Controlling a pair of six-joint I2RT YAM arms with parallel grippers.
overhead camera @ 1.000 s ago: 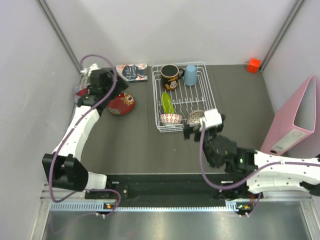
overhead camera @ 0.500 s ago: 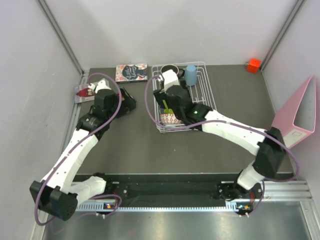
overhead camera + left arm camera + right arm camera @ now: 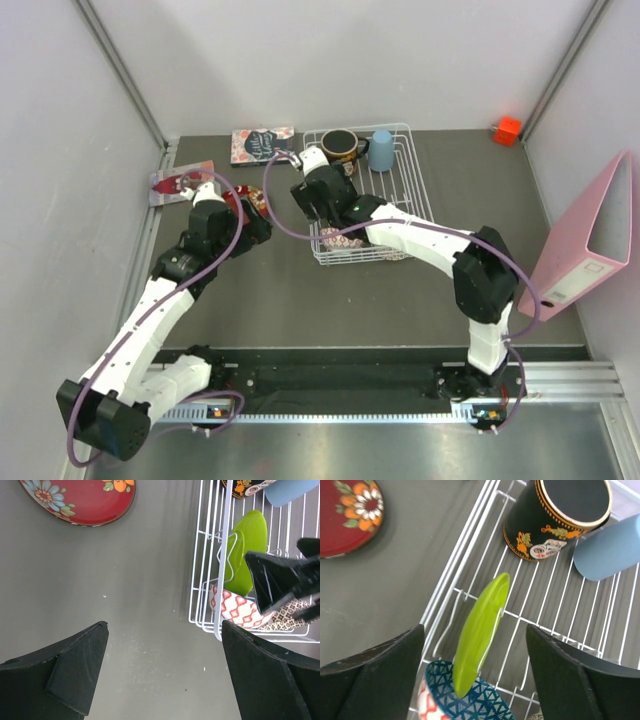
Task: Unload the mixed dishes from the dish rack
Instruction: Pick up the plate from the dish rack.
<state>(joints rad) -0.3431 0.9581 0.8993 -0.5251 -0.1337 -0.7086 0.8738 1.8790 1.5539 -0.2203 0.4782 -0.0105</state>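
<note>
The white wire dish rack (image 3: 402, 128) stands at the back middle. It holds the black cartoon mug (image 3: 340, 147), the pale blue cup (image 3: 381, 150), the upright lime-green plate (image 3: 480, 630), the blue-patterned bowl (image 3: 470, 700) and the beige patterned bowl (image 3: 289, 617). My right gripper (image 3: 474, 647) is open above the lime-green plate, one finger on each side of it and not touching. The red floral plate (image 3: 80, 500) lies on the table left of the rack. My left gripper (image 3: 165, 665) is open and empty above the bare table between that plate and the rack's rim (image 3: 223, 555).
Printed cards lie at the back (image 3: 262, 143) and the far left (image 3: 175, 182). A small orange-red block (image 3: 508, 130) sits at the back right. A pink binder (image 3: 590, 240) stands open on the right. Grey walls close in on three sides.
My right arm has swung from the rack's near edge to over its left part, above the green plate. My left arm has pulled back from the far left corner toward the red plate.
</note>
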